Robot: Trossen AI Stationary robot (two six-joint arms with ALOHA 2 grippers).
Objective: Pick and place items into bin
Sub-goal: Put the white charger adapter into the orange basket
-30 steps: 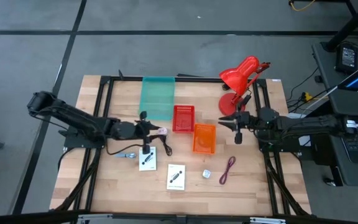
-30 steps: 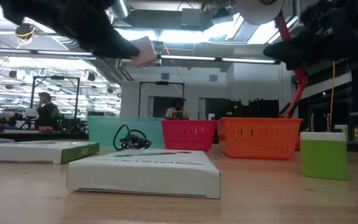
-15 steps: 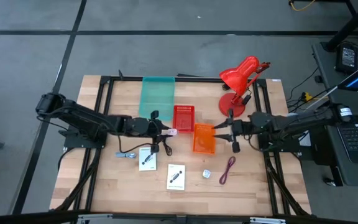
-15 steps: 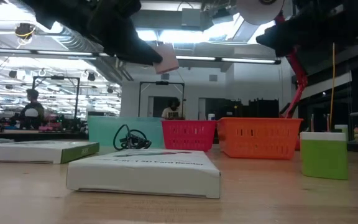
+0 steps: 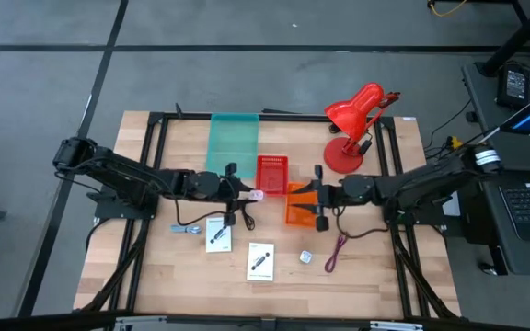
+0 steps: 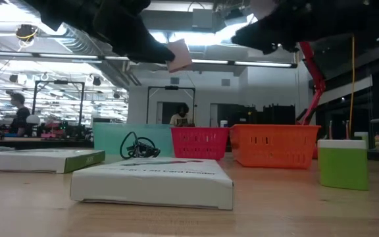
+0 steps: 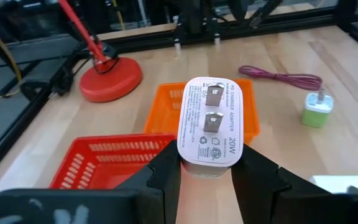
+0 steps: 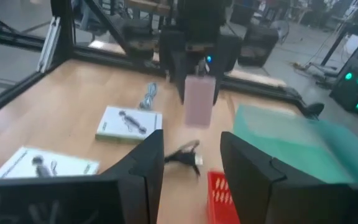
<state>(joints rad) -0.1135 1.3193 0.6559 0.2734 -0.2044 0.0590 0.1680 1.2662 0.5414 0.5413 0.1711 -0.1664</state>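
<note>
Pink charger [image 8: 199,101] in left hand [image 8: 197,73]

White 20W charger [image 7: 212,124] held aloft, prongs out, near red bin [image 5: 270,175]. Two white cards [image 5: 218,233] [image 5: 260,261], black cable [image 5: 242,217], dark red cable [image 5: 337,250], small cube [image 5: 306,257] lie loose on surface [image 5: 366,276].

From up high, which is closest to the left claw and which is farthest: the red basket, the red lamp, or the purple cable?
From the left claw:
1. Red basket, right beside it.
2. Purple cable, toward the table's near right.
3. Red lamp, at the far right corner.
</note>
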